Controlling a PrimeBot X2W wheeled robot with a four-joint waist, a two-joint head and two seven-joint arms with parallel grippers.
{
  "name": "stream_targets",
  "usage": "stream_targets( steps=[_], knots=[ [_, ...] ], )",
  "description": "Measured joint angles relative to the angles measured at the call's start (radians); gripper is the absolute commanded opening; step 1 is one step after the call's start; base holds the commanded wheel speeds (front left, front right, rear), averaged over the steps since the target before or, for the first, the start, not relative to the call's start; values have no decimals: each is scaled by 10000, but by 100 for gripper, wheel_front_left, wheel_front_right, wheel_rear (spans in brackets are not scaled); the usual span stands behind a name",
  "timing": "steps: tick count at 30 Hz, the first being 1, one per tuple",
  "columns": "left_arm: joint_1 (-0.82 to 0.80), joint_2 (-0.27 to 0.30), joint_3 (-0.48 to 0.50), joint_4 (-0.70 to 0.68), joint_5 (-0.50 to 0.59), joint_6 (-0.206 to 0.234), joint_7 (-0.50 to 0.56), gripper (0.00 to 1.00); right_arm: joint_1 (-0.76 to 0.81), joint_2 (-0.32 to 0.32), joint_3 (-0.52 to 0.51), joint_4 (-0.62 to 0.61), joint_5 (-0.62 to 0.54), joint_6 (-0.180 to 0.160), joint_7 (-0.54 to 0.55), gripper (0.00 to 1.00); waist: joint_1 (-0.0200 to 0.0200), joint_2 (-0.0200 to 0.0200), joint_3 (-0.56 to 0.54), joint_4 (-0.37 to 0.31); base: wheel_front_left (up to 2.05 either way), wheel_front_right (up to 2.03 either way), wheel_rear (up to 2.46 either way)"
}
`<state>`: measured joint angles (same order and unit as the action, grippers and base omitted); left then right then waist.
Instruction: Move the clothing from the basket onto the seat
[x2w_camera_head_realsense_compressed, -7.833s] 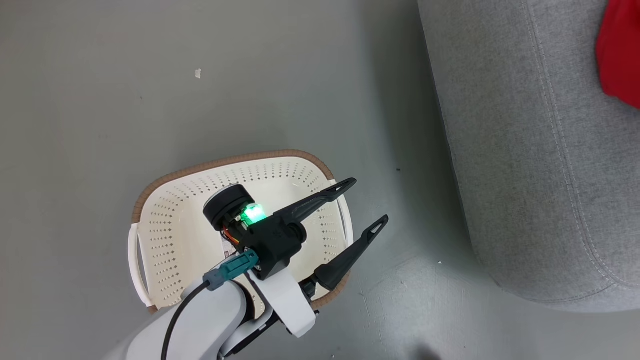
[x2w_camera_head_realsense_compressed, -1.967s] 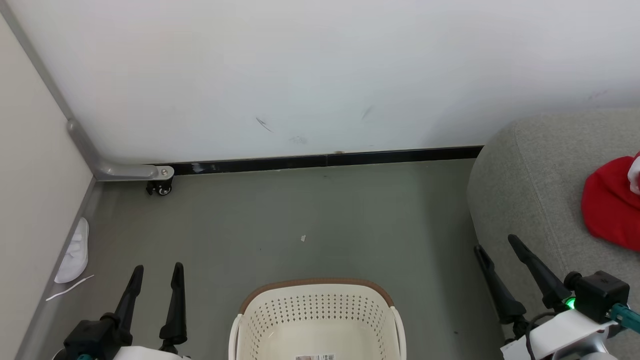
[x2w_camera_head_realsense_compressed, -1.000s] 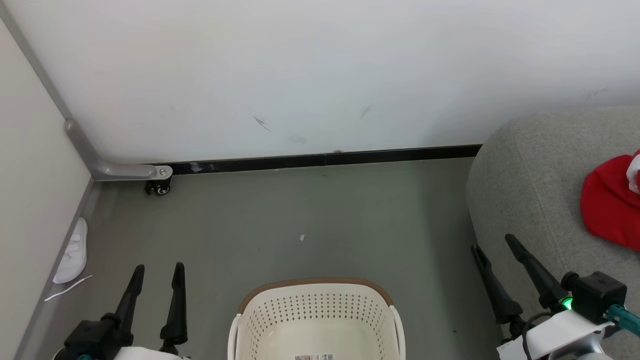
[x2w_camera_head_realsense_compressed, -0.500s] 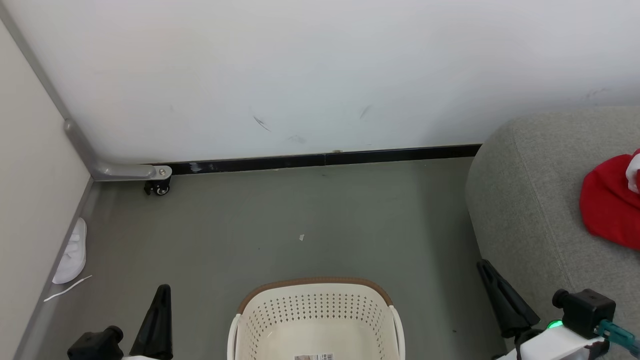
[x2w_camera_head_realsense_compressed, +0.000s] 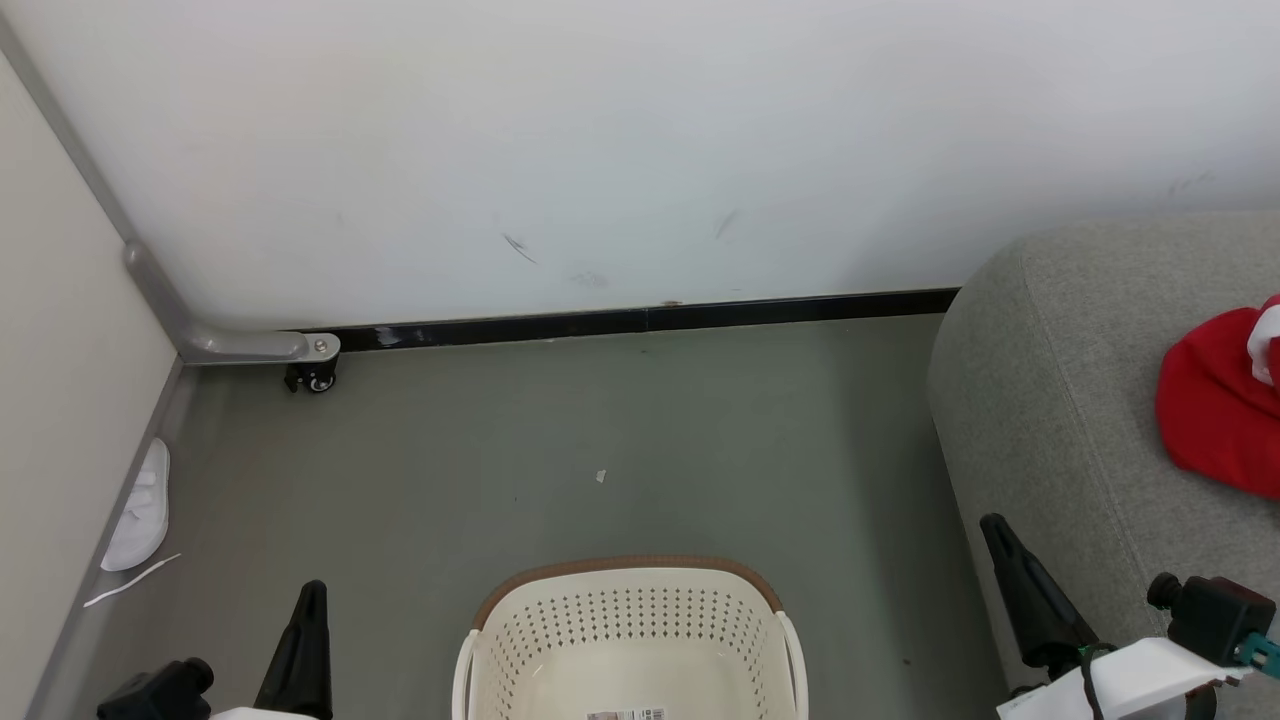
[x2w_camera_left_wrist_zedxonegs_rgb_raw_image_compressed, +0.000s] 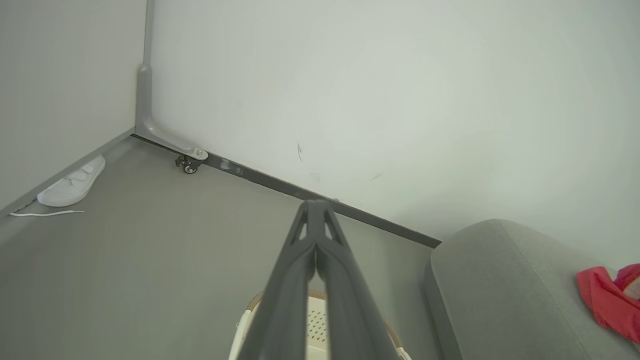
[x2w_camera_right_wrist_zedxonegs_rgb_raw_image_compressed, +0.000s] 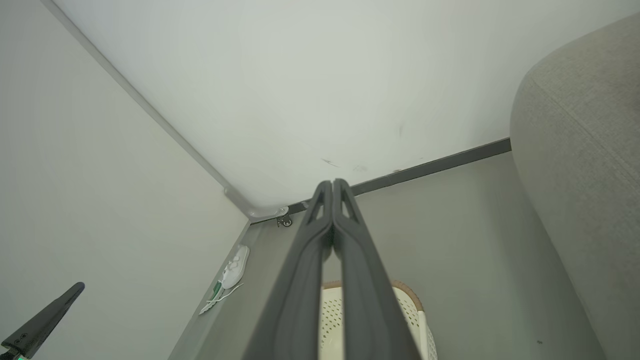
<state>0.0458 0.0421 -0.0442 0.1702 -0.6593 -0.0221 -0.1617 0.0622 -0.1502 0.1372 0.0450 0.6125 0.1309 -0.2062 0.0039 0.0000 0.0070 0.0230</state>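
Lying on the seat (x2w_camera_head_realsense_compressed: 1060, 400) at the head view's right edge, the clothing (x2w_camera_head_realsense_compressed: 1215, 420) is a red heap with a bit of white at its upper right, cut off by the frame; how many pieces it holds cannot be told. The basket (x2w_camera_head_realsense_compressed: 630, 566) stands on the floor (x2w_camera_head_realsense_compressed: 620, 420) at bottom centre, near the seat but well apart from the clothing, with its perforated wall and a label on its bottom showing. The left gripper (x2w_camera_head_realsense_compressed: 313, 592) rises at lower left, beside the basket, its jaws pressed together into one dark spike with nothing between them. The right gripper (x2w_camera_head_realsense_compressed: 994, 528) rises at lower right, in front of the seat's side, its jaws likewise pressed together on nothing. Both wrist views show the fingers meeting at their tips. A white slipper (x2w_camera_head_realsense_compressed: 140, 508) lies on the floor along the left wall (x2w_camera_head_realsense_compressed: 60, 350), and a caster (x2w_camera_head_realsense_compressed: 316, 379) sits in the corner.
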Motion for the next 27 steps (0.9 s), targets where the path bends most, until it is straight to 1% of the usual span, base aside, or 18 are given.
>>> stream_targets(
  steps=[10,15,19,23,27],
  knots=[
    [-151,-10,174,84,-1214,-159,389,0,-47,2,-259,238,1432,0,313,0,92,0,-83,-24,0,0,0],
    [-182,-15,263,115,-1831,-205,566,0,-53,4,-322,330,2167,0,477,0,124,0,-133,-38,0,0,0],
    [-185,-17,326,153,-2336,-251,740,0,-64,6,-401,410,2719,0,614,0,134,0,-163,-50,0,0,0],
    [-194,-21,376,222,-2842,-272,894,0,-79,21,-522,585,3298,0,734,0,134,0,-181,-62,0,0,0],
    [-216,-25,447,291,-3285,-343,993,0,-97,38,-587,662,3850,0,830,0,113,0,-183,-74,0,0,0]
  ],
)
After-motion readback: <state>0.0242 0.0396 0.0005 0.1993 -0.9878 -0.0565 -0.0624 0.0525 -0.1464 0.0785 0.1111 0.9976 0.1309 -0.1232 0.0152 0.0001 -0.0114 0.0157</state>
